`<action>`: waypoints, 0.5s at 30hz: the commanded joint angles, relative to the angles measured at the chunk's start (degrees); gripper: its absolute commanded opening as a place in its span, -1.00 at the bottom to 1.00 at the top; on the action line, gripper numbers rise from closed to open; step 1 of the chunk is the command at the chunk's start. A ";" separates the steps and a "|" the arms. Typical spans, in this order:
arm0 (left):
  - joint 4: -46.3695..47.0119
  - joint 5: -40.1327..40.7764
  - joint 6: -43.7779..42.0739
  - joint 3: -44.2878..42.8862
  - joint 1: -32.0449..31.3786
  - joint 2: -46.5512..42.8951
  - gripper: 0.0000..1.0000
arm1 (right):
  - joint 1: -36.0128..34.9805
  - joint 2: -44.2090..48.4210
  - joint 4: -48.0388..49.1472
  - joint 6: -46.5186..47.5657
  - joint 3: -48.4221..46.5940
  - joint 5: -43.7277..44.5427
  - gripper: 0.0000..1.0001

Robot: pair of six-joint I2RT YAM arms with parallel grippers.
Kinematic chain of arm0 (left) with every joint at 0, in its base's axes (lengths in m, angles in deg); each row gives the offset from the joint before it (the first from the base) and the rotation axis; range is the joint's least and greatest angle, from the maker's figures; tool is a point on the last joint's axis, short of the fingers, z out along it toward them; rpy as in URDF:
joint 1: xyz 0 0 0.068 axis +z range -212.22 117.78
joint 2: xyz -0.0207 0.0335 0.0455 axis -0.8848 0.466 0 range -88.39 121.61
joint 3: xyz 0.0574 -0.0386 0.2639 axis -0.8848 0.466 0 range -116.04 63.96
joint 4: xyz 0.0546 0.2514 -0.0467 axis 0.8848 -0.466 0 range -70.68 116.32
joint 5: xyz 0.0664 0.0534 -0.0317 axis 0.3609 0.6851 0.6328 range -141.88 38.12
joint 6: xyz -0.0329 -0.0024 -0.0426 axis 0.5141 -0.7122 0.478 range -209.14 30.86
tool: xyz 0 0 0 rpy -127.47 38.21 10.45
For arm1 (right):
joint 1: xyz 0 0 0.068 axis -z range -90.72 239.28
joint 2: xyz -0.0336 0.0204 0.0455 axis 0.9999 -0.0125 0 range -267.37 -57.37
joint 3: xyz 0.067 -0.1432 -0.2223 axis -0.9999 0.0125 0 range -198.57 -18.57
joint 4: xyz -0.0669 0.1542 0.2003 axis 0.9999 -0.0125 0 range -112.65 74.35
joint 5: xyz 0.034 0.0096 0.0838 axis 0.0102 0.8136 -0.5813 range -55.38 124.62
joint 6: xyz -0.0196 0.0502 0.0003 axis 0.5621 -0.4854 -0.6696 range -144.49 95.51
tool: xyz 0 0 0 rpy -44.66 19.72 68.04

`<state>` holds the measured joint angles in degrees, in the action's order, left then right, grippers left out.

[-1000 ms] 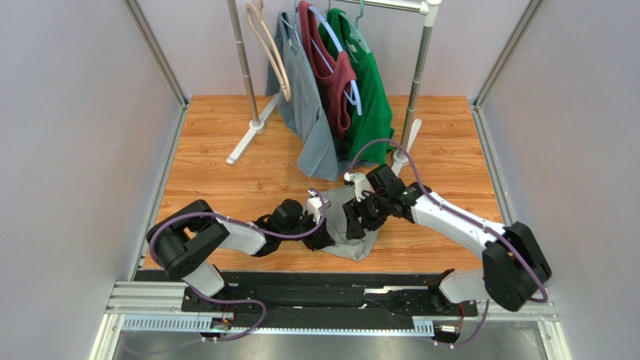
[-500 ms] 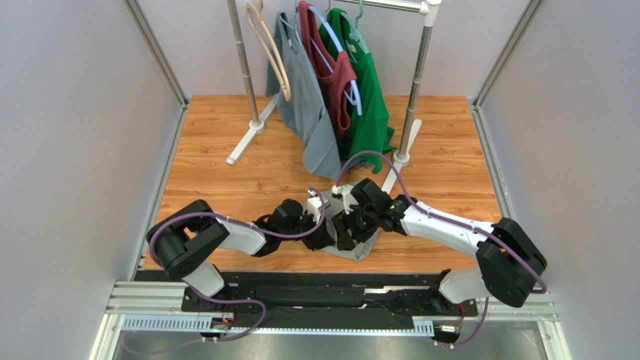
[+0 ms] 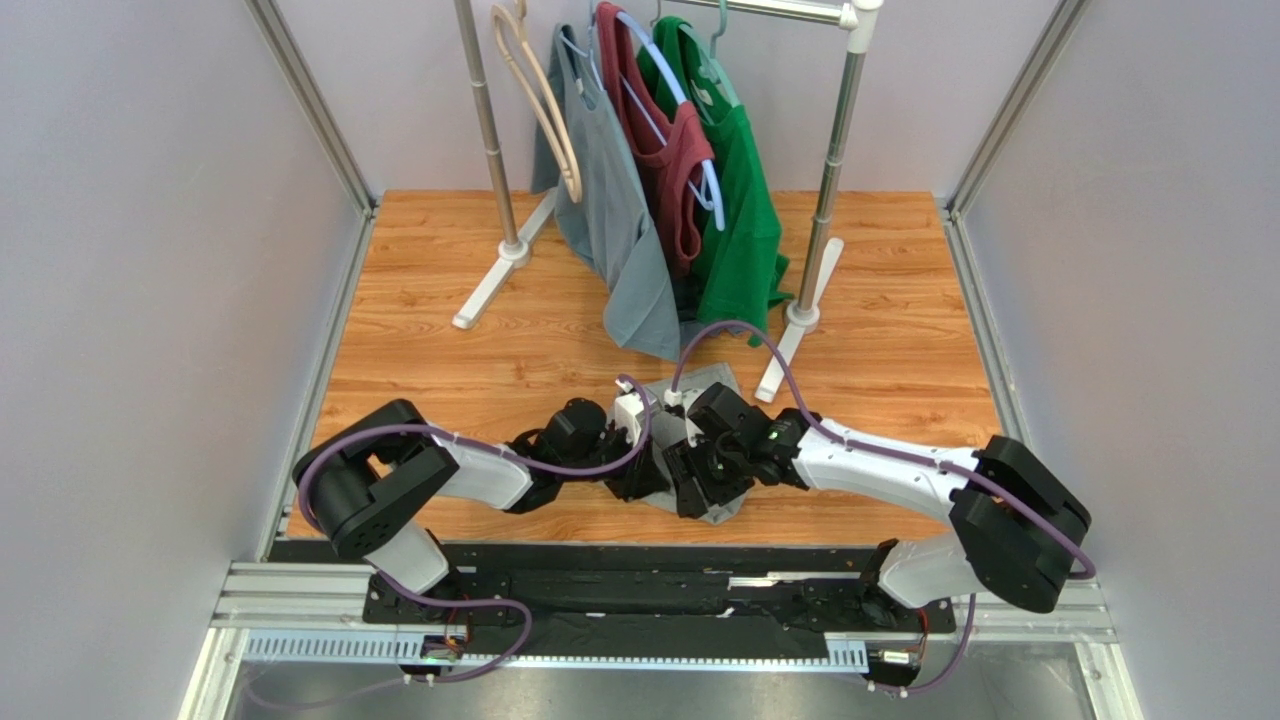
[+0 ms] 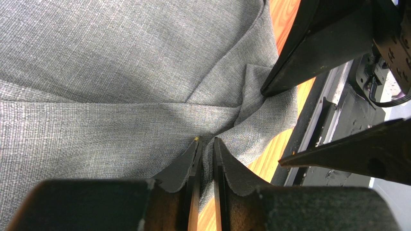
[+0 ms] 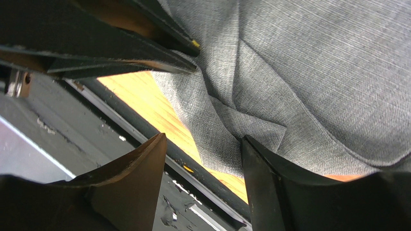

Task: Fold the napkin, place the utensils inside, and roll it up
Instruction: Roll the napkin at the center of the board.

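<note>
The wooden desk (image 3: 451, 360) is carrying the grey napkin (image 4: 120, 72), which is lying crumpled near the middle of its front edge. The left fingers (image 4: 185, 166) are pinching a raised fold of the napkin, standing almost together. The right fingers (image 5: 270, 187) are hanging wide apart just beside them, with the napkin's folded corner lying between the two.

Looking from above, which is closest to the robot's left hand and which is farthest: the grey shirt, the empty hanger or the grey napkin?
Counting out from the left hand:
1. The napkin, pinched in that hand at the near side of the floor.
2. The grey shirt, hanging behind, its hem reaching toward the hand.
3. The empty hanger, left of the shirt, farthest back.
</note>
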<state>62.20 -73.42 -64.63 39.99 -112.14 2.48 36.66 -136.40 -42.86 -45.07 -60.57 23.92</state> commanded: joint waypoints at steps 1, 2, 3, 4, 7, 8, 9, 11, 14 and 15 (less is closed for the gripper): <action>-9.51 2.03 -0.61 1.55 -0.71 2.21 -0.57 | -1.96 0.54 -4.79 -7.62 0.51 4.54 0.21; -9.51 2.03 -0.69 1.55 -0.71 2.29 -0.58 | -2.05 0.54 -5.14 -9.46 0.51 4.89 0.15; -9.51 2.12 -0.61 1.55 -0.71 2.38 -0.58 | -2.22 0.54 -6.10 -10.26 0.51 5.25 0.13; -9.51 2.12 -0.61 1.55 -0.71 2.56 -0.58 | -2.57 0.80 -6.89 -11.05 0.08 6.90 0.11; -9.60 2.12 -0.43 1.55 -0.71 2.73 -0.59 | -4.07 1.85 -10.32 -12.29 -0.80 10.60 0.08; -9.60 2.12 -0.43 1.47 -0.71 2.82 -0.59 | -4.59 2.29 -10.85 -12.38 -1.15 12.53 0.08; -9.60 2.20 -0.43 1.38 -0.71 2.82 -0.59 | -4.77 2.99 -11.46 -12.64 -1.33 12.54 0.08; -9.60 2.03 -0.43 1.38 -0.71 3.00 -0.59 | -5.03 3.35 -12.26 -13.08 -1.59 13.33 0.06; -9.60 1.94 -0.34 1.03 -0.71 3.43 -0.60 | -6.08 3.96 -13.31 -14.05 -2.21 14.30 0.06; -9.60 1.85 -0.26 0.94 -0.71 3.61 -0.60 | -6.35 4.05 -13.40 -14.14 -2.47 14.22 0.06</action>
<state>62.02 -74.08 -63.84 39.78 -112.77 2.88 31.77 -133.84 -50.55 -56.59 -61.18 35.49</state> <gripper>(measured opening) 0.206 0.531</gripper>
